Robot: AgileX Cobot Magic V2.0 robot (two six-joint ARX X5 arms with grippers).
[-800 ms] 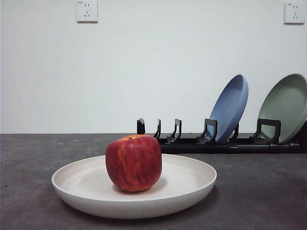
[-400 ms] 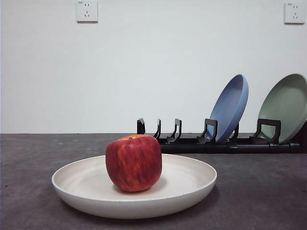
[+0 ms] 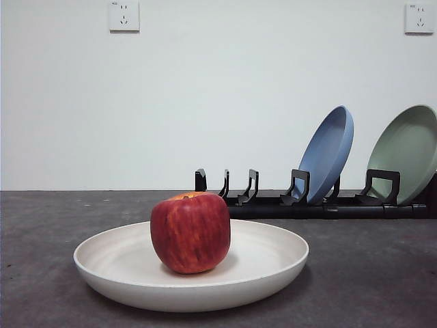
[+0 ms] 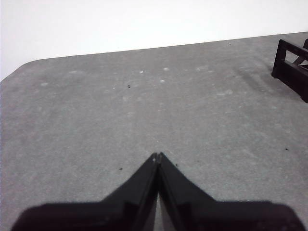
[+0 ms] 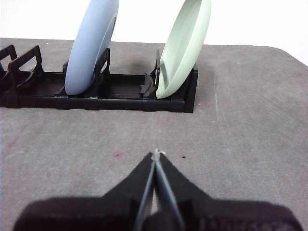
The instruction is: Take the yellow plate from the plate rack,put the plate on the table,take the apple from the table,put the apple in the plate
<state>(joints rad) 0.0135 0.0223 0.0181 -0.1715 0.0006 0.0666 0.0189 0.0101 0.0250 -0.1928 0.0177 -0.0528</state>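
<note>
Status: all four steps read as complete. The fist-sized red apple with darker streaks and a yellowish top patch (image 3: 190,232) sits upright near the middle of the wide, shallow cream-white matte plate (image 3: 273,270), and that plate lies flat on the dark grey, rough desk (image 3: 369,273).

Both hands are clear of the work. The left hand (image 4: 157,156) has its two black jaws pressed together, holding nothing; ahead of it lies bare desk, with one end of the long, low black plastic rack (image 4: 291,70) off to one side. The right hand (image 5: 155,153) is likewise pressed together and empty; the rack (image 5: 120,98) stands well ahead of it, carrying a blue plate (image 5: 91,45) and a pale green plate (image 5: 185,48) on edge in its slots.

Next move: judged as none beyond keeping both hands parked. No regrasp appears needed.

Condition of the apple: slightly blocky, skin unmarked, resting steadily and well inside the raised rim.
</note>
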